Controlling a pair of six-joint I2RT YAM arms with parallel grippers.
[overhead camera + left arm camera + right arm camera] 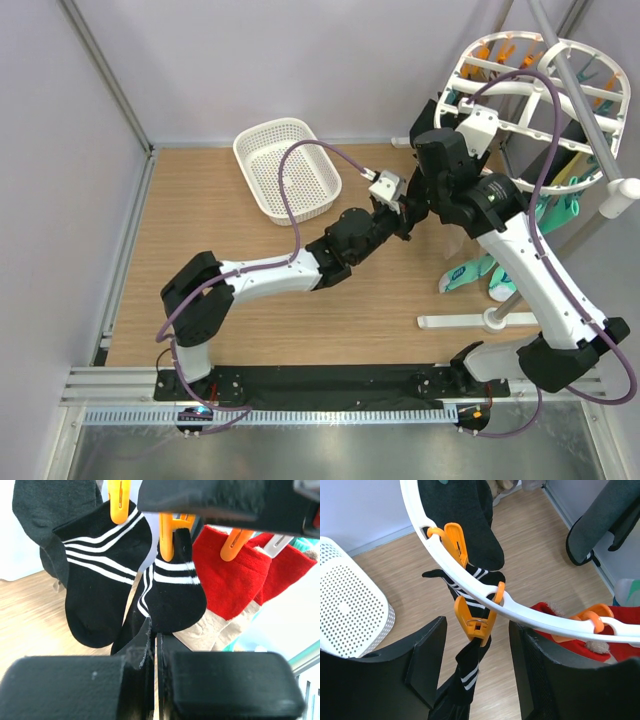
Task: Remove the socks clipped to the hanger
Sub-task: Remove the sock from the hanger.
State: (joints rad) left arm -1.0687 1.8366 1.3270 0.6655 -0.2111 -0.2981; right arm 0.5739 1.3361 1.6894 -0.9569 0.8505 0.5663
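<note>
Because the socks [470,272] are thin knit, they are judged light, limp and stretchy: no crush risk, but the fabric is expected to elongate before anything releases, so a straight tug is not advised. All of them are seen hanging from the hanger [535,617], pegged at the cuff along its white rim, above the desk [380,310] at the right rear. The black striped sock [175,592] is the one being worked: its loose lower end appears pinched between the closed fingers of the left gripper [156,655], with no gap left around the cloth. Whether the bite is deep enough cannot be told. The right gripper [477,630] is part open with nothing held, one finger on either side of the orange peg [471,617] that appears to carry this sock, no contact visible. The best hold is judged to be low on the foot, on doubled fabric. The peg's tails should be squeezed so the cuff is freed without strain. Red socks [227,585] hang just beside and could be snagged.
</note>
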